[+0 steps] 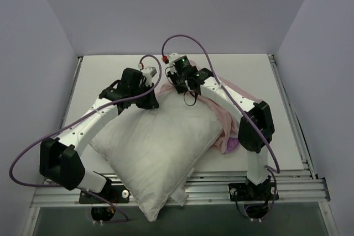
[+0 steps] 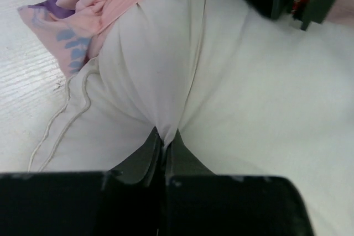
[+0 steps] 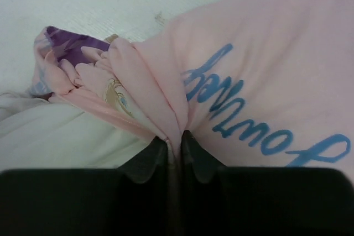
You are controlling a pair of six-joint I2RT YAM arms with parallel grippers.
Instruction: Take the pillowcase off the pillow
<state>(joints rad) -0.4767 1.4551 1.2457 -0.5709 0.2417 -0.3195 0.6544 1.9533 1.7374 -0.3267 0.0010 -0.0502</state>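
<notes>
Left gripper (image 2: 165, 136) is clamped on a fold of the white pillow (image 2: 249, 98) at its far edge. Right gripper (image 3: 174, 136) pinches the pink pillowcase (image 3: 249, 70), bunched along the pillow's far-right side.

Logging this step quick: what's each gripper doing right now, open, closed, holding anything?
Left gripper: closed, pinching a fold of the pillow.
Right gripper: closed, pinching a fold of the pillowcase.

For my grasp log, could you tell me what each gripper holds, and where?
The left gripper pinches a fold of the plump white pillow near its far end; the right gripper pinches a fold of the pink fabric pillowcase beside its blue script.
</notes>
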